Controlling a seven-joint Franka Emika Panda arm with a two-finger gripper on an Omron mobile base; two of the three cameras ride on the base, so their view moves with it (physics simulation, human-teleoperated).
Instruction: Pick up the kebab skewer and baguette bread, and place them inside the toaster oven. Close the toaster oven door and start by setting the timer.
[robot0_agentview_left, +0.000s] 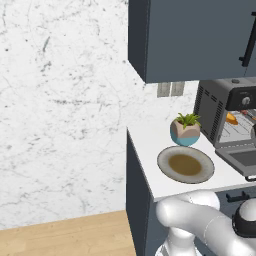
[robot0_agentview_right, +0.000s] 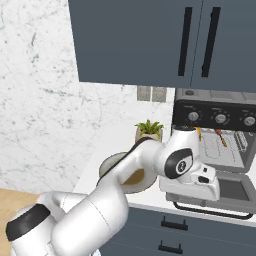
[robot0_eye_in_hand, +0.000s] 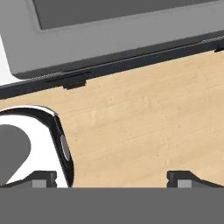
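Inside toaster oven (robot0_agentview_left: 225, 112): 1 baguette bread (robot0_agentview_left: 231, 118), 1 kebab skewer (robot0_agentview_right: 221, 137); fingers (robot0_eye_in_hand: 43, 177) wide apart, empty.

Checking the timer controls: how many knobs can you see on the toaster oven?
3: left knob, middle knob, right knob, in a row on the toaster oven front panel. More may be cut off.

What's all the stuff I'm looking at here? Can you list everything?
toaster oven: one, dark grey and black, on the counter's right, door dropped open
baguette bread: one, golden-orange, inside the oven on the rack
kebab skewer: one, reddish-brown, inside the oven on the rack
plate: one, grey with brown centre, on the counter left of the oven, bare
potted plant: one, green in a pink and blue pot, behind the plate
counter: one, white top
wall cabinets: dark blue, above the counter
wall outlets: two, grey, on the wall
robot arm: one, white; jaws open, in front of the open door over the wooden floor
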